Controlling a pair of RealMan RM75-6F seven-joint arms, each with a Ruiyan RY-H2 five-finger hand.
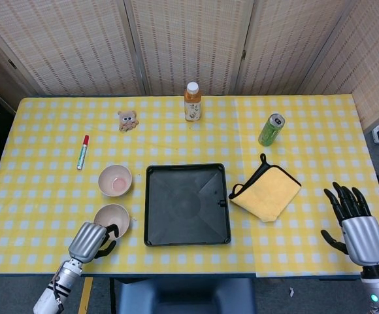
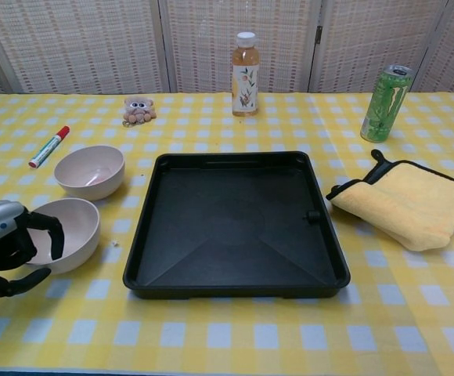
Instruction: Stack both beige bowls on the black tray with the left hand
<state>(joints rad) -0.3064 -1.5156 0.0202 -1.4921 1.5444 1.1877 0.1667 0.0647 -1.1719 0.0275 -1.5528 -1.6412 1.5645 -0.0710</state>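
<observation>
**Left hand curling over the near bowl**

Low left in the chest view, the left hand has its fingers hooked over the near beige bowl's rim; can't tell if it's actually gripping. The second beige bowl sits just behind, left of the black tray. The right hand hangs spread, holding nothing, lower right.

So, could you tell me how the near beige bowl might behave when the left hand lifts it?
The near beige bowl looks thin-walled and empty, so probably light and rigid. Its smooth, rounded wall may slip or tilt in the left hand's fingers, which reach over just one side of its rim.
</observation>
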